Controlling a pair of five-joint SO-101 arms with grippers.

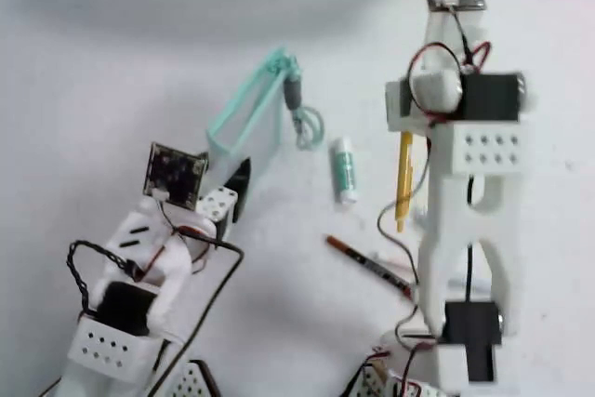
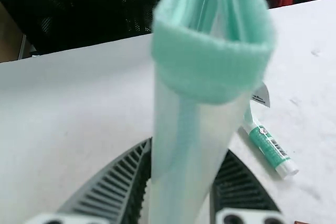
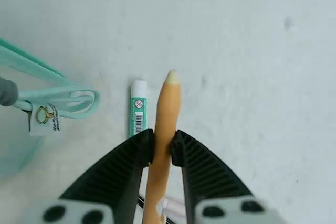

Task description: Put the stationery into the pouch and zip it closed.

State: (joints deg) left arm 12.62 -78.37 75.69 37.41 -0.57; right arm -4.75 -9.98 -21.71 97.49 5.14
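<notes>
Mint-green translucent plastic pouch [image 1: 244,127] stands on edge on the white table [image 1: 102,72], with the left gripper [image 2: 186,156] clamped on one end of it between black ribbed jaws. The right gripper [image 3: 163,139] is closed tight on a yellow-orange pen [image 3: 168,103], just beside a green-and-white glue stick [image 1: 345,170] lying near the pouch. A dark pencil with an orange end [image 1: 367,265] lies on the table, apart from both.

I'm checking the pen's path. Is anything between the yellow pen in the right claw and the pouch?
Yes: the glue stick lies on the table between the yellow pen, held in the right claw, and the pouch. Lifted, the pen should clear it.
</notes>
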